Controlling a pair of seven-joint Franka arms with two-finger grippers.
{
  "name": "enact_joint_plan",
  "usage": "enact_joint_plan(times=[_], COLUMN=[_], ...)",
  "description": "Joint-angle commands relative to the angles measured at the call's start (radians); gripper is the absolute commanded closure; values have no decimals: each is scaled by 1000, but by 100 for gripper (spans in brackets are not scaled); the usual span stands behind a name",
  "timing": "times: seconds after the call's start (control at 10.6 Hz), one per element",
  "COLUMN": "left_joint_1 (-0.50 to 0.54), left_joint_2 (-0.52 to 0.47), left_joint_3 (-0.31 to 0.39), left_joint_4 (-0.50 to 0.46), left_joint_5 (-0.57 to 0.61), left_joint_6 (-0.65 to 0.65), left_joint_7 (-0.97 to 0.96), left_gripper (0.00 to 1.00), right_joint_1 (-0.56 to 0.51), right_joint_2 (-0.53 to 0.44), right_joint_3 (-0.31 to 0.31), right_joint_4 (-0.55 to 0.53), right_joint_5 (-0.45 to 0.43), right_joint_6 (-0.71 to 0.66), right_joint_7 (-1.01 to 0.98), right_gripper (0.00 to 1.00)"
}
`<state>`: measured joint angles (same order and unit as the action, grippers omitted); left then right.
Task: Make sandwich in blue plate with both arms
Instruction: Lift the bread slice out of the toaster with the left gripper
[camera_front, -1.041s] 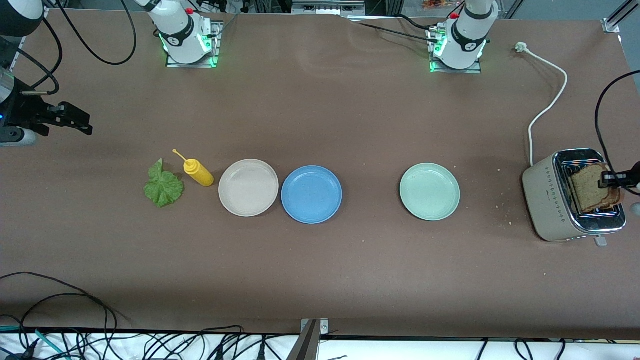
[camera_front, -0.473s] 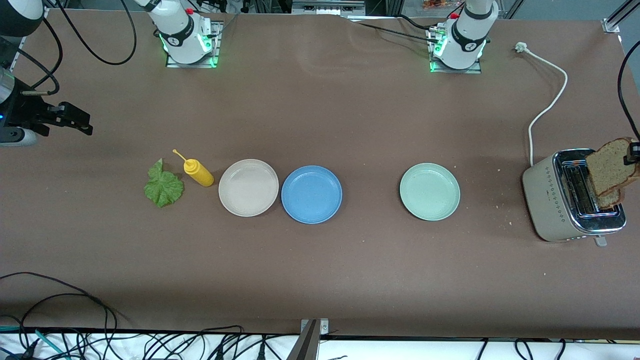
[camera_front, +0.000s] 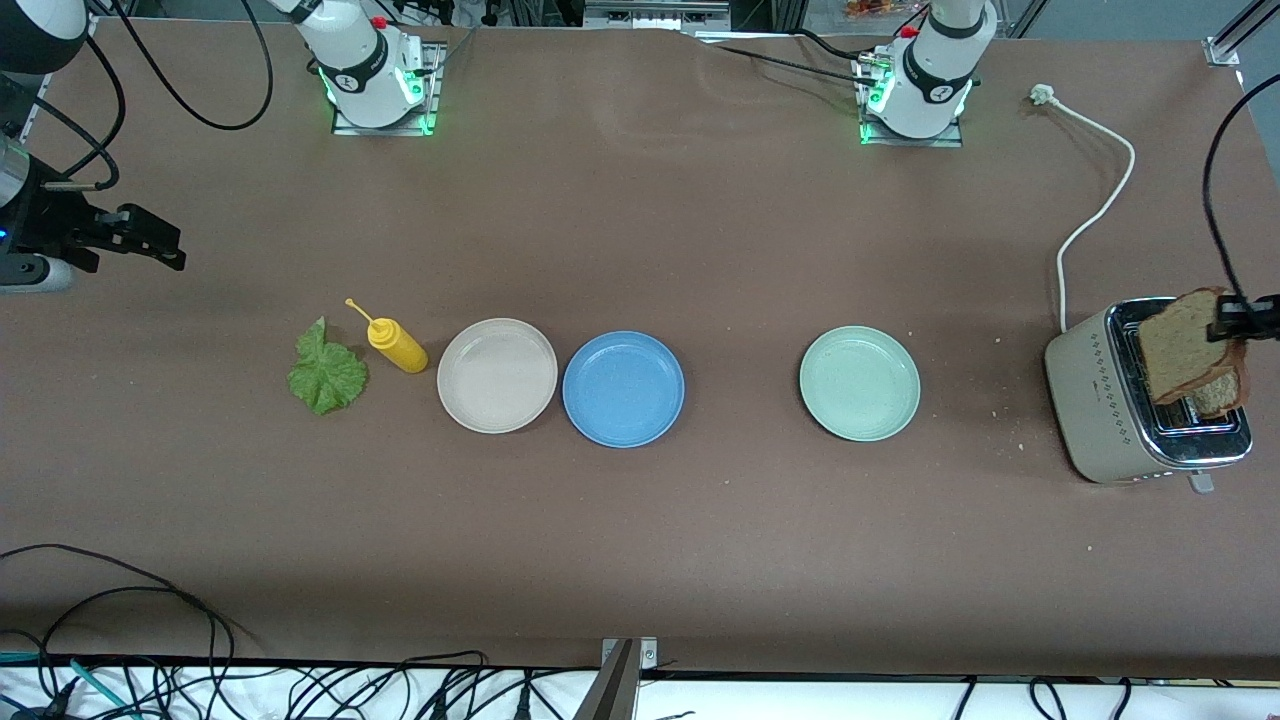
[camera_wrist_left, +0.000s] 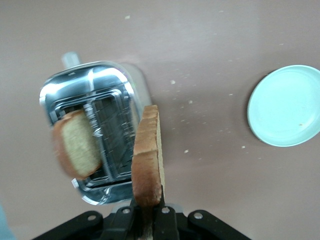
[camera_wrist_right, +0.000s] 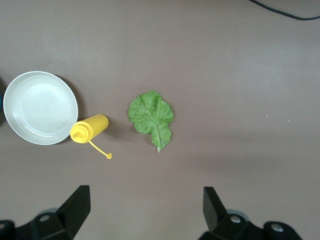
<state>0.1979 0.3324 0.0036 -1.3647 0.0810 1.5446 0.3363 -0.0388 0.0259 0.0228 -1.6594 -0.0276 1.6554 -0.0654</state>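
Clearly the bread slice (camera_wrist_left: 147, 157) is light, fairly stiff yet crumbly, so a pinch at its edge suits it; the left gripper (camera_wrist_left: 146, 216) is clenched on one crust edge, holding it upright and edge-on over the toaster (camera_front: 1110, 390), its flat faces vertical. A second slice (camera_wrist_left: 77, 150) sits tilted in a toaster slot, while the right gripper (camera_wrist_right: 145, 205) hangs wide apart well to the side of the lettuce leaf (camera_wrist_right: 151, 117), the blue plate (camera_front: 623, 388) bare mid-table.

Toaster (camera_front: 1105, 395) w/ glossy chrome top, matt brown tablecloth (camera_front: 640, 230), smooth plastic blue plate (camera_front: 623, 389)
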Motion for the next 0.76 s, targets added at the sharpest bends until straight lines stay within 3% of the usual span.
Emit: enact_joint_plan(times=[0.0,0.19,0.66], left_joint_1=[-76,-173,-334], left_joint_2=[45,45,143], left_joint_3=[9,16,13], left_joint_4=[12,-4,-39], left_joint_5=[-62,-85,-474], left_joint_6=[6,22,104], left_joint_7=[-32,-185,-408], left_gripper=[100,100,100], right_joint_1=[-3,-3,-3], right_joint_2=[-9,-9,-9], right_joint_3=[2,0,0], right_joint_4=[4,4,3], right_joint_5=[15,15,15], right_joint_6=[-16,-16,-16], right_joint_7=[9,9,9], right_gripper=[0,0,0])
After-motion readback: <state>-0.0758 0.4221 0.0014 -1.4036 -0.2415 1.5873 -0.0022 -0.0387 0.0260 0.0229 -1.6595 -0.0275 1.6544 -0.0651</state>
